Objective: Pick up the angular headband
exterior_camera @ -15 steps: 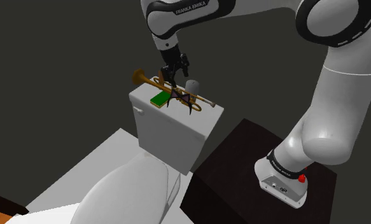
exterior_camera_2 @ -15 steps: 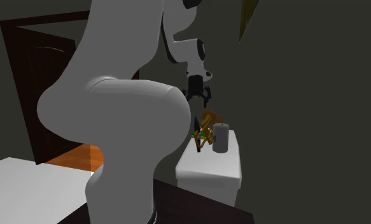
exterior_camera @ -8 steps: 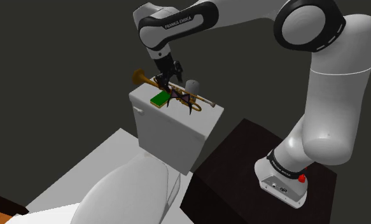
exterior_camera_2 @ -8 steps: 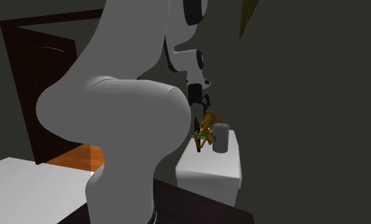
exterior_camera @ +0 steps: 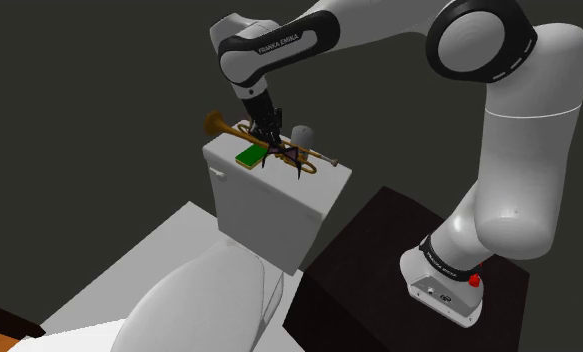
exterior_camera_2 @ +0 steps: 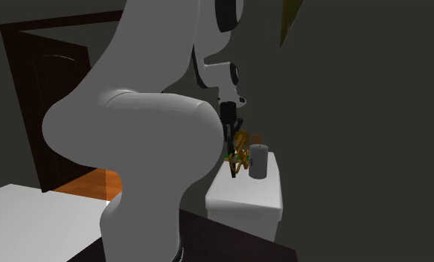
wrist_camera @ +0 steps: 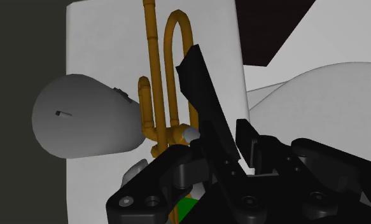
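So the arm was reaching way out over a white toilet tank (exterior_camera: 269, 205), with the gripper (exterior_camera: 264, 138) pointing down and sitting right at the clutter on the lid. The angular headband (exterior_camera: 291, 162) was a spiky black thing lying on top of the tank. It was draped over a brass trumpet (exterior_camera: 222, 124), with a flat green block (exterior_camera: 250, 155) just beside it on the shoulder view's left. The gripper was down on the headband's end nearer the trumpet's bell, and the rest of the band sprawled off toward the shoulder view's right.

From the wrist cam, the headband (wrist_camera: 196, 83) showed as a flat black strip. It ran out from the gripper (wrist_camera: 225, 143) across the trumpet (wrist_camera: 153, 76) tubing, so it started right in the gripper's middle. Honestly I couldn't tell whether the gripper was clamped on it or only straddling it, since black on black doesn't help. A grey canister (wrist_camera: 82, 121) stood just next to the trumpet, and a bit of the green block (wrist_camera: 187, 207) peeked out under the hand.

In the second exterior view the gripper (exterior_camera_2: 231, 141) was low beside the grey canister (exterior_camera_2: 260, 160) on the tank (exterior_camera_2: 245, 197), with a dark brown door (exterior_camera_2: 51, 82) off to that view's left.
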Tool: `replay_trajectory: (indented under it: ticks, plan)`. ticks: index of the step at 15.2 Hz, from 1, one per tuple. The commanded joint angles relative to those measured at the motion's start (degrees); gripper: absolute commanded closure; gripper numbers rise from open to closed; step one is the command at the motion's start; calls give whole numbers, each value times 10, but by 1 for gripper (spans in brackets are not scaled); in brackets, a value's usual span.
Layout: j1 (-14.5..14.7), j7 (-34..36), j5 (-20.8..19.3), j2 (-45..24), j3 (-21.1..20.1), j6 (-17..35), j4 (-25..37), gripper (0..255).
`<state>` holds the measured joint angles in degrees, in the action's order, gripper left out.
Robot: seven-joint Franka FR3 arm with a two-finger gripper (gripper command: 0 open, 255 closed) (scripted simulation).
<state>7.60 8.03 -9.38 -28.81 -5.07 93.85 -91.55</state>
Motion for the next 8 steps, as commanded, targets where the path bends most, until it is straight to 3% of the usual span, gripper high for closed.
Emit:
replay_trajectory:
  ticks: [1, 8]
  plan:
    - [0, 0, 0, -1, 0, 1, -1, 255]
    - [0, -2, 1, 5, 0, -11, 5, 255]
